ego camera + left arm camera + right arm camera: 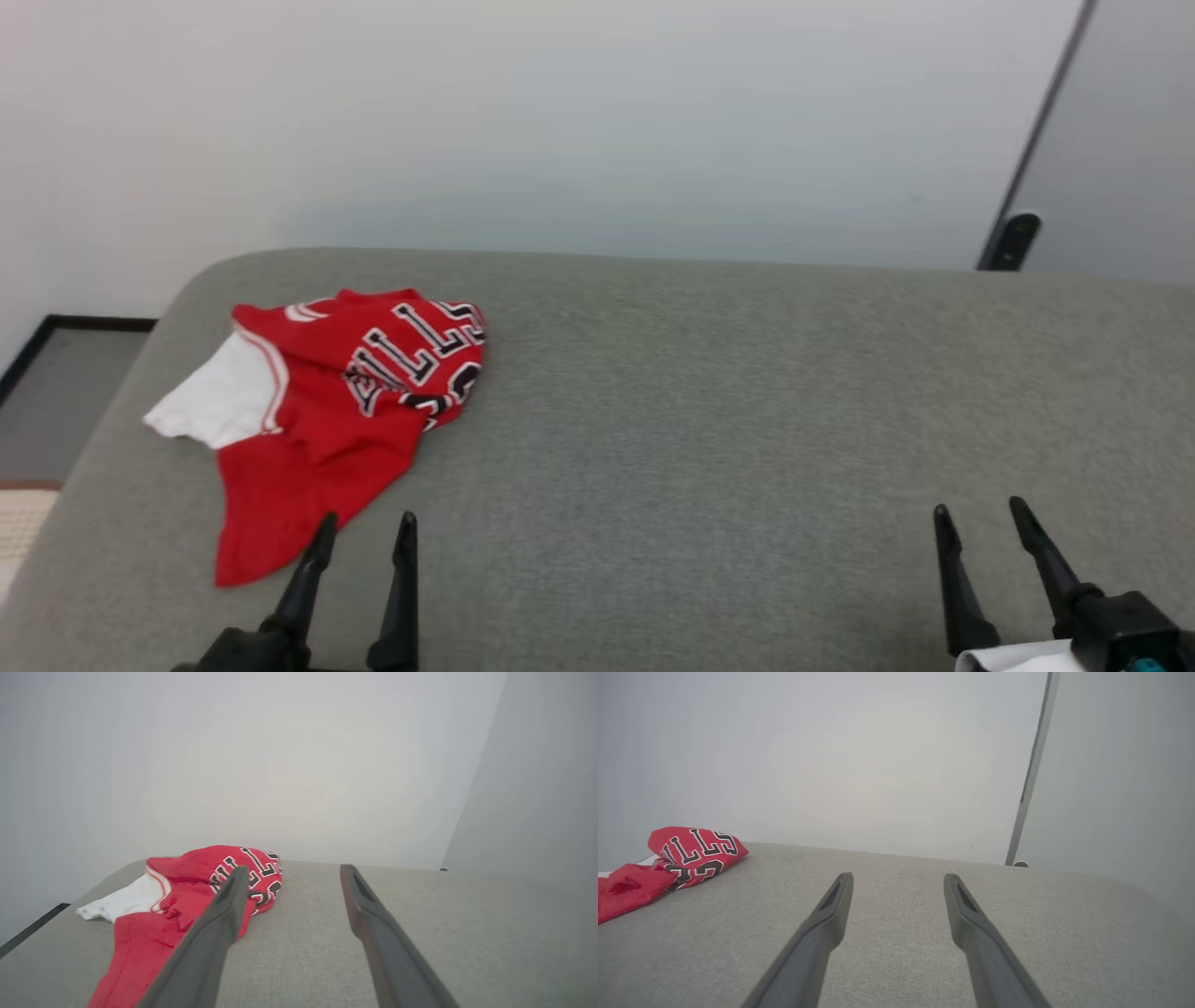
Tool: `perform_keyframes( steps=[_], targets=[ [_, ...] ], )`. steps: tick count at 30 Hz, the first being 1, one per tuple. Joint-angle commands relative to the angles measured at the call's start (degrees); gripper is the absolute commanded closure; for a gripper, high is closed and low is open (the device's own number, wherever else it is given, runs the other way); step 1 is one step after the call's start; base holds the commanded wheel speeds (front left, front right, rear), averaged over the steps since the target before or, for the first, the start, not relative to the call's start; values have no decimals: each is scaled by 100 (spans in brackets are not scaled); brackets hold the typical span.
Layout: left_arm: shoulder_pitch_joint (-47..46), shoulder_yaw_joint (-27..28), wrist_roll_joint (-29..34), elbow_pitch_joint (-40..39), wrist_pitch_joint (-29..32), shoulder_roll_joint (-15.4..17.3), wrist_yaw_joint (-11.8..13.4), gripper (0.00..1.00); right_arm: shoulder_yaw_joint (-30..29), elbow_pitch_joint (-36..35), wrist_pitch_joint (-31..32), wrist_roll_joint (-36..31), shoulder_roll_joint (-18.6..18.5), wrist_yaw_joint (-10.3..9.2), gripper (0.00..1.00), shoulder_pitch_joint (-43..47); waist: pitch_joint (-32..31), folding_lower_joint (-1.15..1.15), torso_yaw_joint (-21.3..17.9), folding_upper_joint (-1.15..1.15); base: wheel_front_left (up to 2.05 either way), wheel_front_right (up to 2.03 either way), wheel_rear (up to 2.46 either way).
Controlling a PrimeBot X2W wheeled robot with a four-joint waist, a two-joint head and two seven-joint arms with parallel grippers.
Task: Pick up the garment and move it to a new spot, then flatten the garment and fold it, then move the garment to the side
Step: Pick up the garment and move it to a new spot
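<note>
Garment (327, 411): a red jersey-knit shirt lying in a crumpled heap, not flattened. It sits on the left part of the surface (709, 420), close to the rounded far-left corner.
- One white short sleeve (219, 397) is spread out toward the left edge. Where it meets the red body there is a band of red-and-white striped trim.
- The black block lettering (415, 350) has a white outline and reads upright but tilted in the head view. It is creased, so only some letters show, and the numerals are partly tucked under.
- A long red tail of cloth runs down toward the near edge.

Surface: grey woven upholstery with a fine weave, matte and soft-edged.

Left gripper (367, 519): two long dark tapered fingers (303, 588) spread wide and holding nothing. The outer fingertip overlaps the garment's lower hem in the head view (whether it touches cannot be told).

Right gripper (979, 509): fingers likewise wide apart and empty. It is over bare fabric, well apart from the garment.

Behind the surface is a plain pale wall (597, 121) with a thin dark slanted strip (1036, 131) at the right.
</note>
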Motion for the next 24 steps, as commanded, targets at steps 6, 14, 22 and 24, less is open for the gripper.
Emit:
perform_keyframes(
  steps=[6,14,22,24],
  targets=[
    [0,192,294,105,-99,141,-19,0,355,18,-104,-260,-12,4,0,70,-224,0,842,0,0,0,0],
    [150,382,637,83,-183,222,46,0,879,54,-192,-420,-11,3,0,55,-418,0,1759,0,0,0,0],
    [274,525,813,-101,-228,116,121,0,1084,132,-250,-691,-13,3,0,-111,-356,0,2008,0,0,0,0],
    [171,504,726,-24,-228,111,45,0,1014,148,-243,-719,-15,3,0,-72,-359,0,1992,0,0,0,0]
  ],
)
